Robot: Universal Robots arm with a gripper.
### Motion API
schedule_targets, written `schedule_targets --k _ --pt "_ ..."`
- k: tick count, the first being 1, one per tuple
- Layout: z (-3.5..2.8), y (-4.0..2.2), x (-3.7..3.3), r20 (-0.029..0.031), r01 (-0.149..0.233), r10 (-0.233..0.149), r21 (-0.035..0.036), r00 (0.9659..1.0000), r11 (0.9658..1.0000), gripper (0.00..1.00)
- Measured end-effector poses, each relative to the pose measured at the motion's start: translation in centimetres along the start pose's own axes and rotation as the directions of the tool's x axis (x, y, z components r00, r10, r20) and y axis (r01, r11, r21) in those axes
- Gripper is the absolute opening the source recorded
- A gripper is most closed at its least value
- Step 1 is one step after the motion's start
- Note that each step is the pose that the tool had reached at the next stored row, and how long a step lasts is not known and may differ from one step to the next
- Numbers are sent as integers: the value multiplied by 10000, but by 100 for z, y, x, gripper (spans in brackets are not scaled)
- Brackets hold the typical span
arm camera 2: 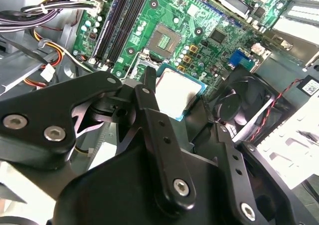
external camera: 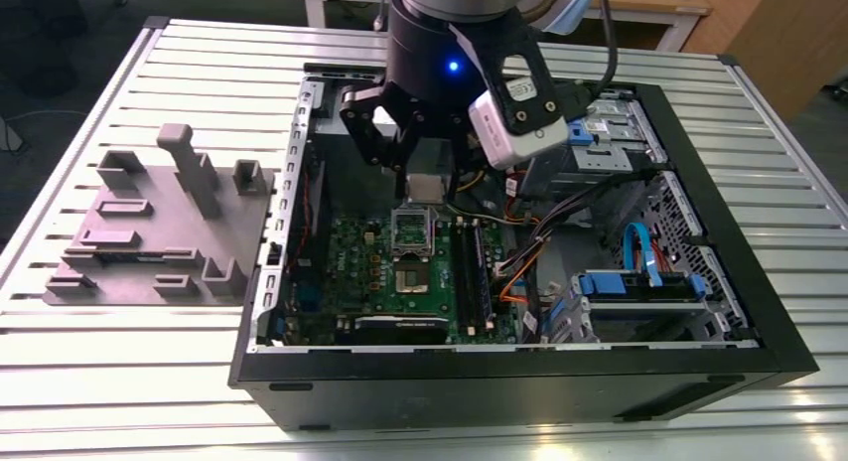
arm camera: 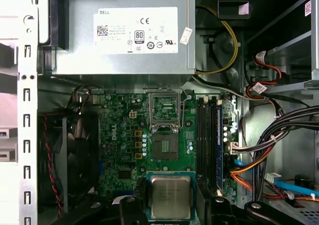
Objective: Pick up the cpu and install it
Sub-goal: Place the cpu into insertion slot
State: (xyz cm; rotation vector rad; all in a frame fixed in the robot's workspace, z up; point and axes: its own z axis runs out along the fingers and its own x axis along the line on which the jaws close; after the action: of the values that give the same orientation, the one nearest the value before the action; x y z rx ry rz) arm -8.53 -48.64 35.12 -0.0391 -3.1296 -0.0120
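There is one cpu (arm camera: 170, 196), one green motherboard (arm camera: 119, 135), one grey power-supply box (arm camera: 79, 45), one black fan (arm camera 2: 244, 105), one open computer case (external camera: 530, 386) and one grey moulded fixture (external camera: 159, 237) on one slatted worktop (external camera: 119, 382).

The exterior view stands off and high, looking down aslant at the open computer case (external camera: 503, 391) on my worktop (external camera: 133, 382). My first wrist view faces straight into the case, near the motherboard (arm camera: 119, 150). My second wrist view looks obliquely past my end effector (arm camera 2: 178, 93), closer in. All three share that board, and both wrist views share the cpu (arm camera: 170, 197).
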Motion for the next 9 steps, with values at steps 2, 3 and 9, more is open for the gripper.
schedule_targets --k 2,3,9 --pt "15 1 -2 -1 -2 2 -2 10000 10000 47" --pt "25 2 -4 -1 -1 1 -2 10000 10000 47" --pt "43 2 -5 -2 0 0 -5 10000 10000 47"
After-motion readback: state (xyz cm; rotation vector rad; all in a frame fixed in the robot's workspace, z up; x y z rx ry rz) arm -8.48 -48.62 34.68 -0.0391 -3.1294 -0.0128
